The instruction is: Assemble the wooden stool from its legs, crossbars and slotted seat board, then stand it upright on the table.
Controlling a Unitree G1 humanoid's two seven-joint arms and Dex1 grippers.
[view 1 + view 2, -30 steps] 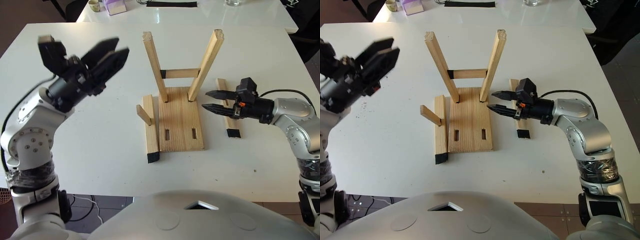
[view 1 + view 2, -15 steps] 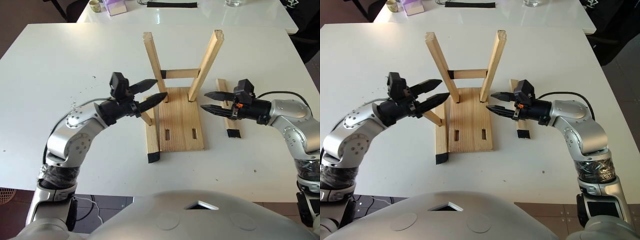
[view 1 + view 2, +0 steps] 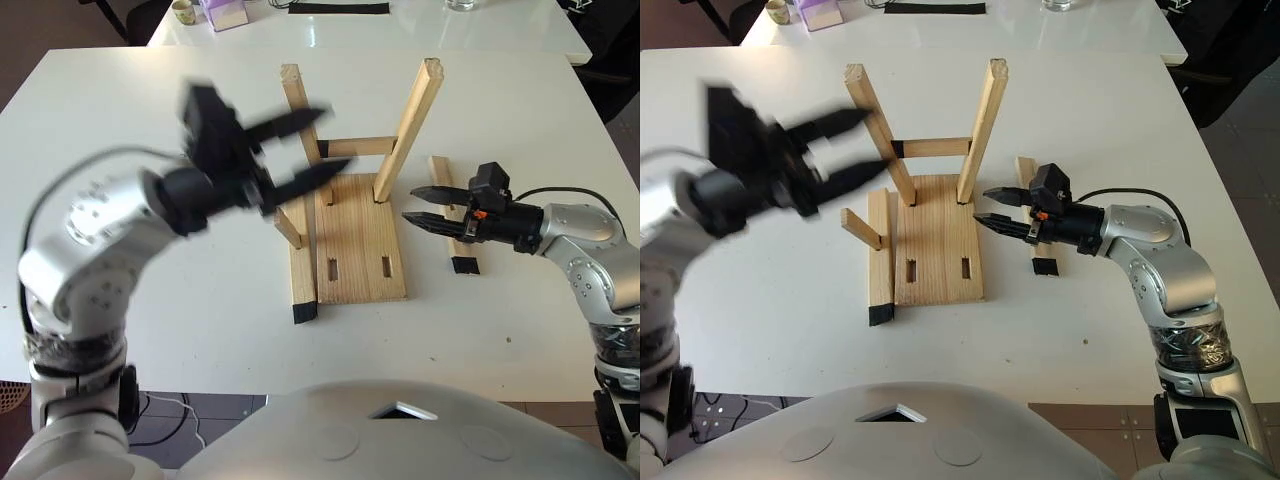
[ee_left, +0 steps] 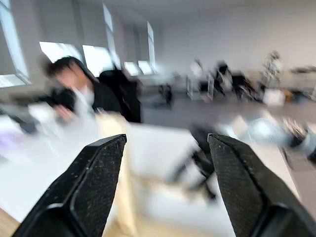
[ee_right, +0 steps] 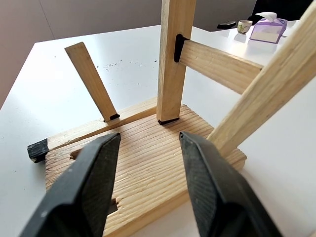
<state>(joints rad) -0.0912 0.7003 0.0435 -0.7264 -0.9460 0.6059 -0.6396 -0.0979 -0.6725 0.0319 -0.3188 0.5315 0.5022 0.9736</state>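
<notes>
Seat board [image 3: 360, 235] shows pale bare wood, finely ribbed along the grain, while the legs [image 3: 410, 130] look smoother, with matt black ends. Table [image 3: 520, 110] is white and faintly glossy; right gripper [image 3: 408, 201] has matt black fingers [image 5: 94, 187], grainy-textured.

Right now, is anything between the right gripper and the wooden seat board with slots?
Nothing visible. The open right gripper hovers off the right edge of the flat slotted wooden seat board, and its wrist view shows the board straight ahead.

Fingers spread, left tool [image 3: 318, 142] raised, right tool [image 3: 412, 201] low.
</notes>
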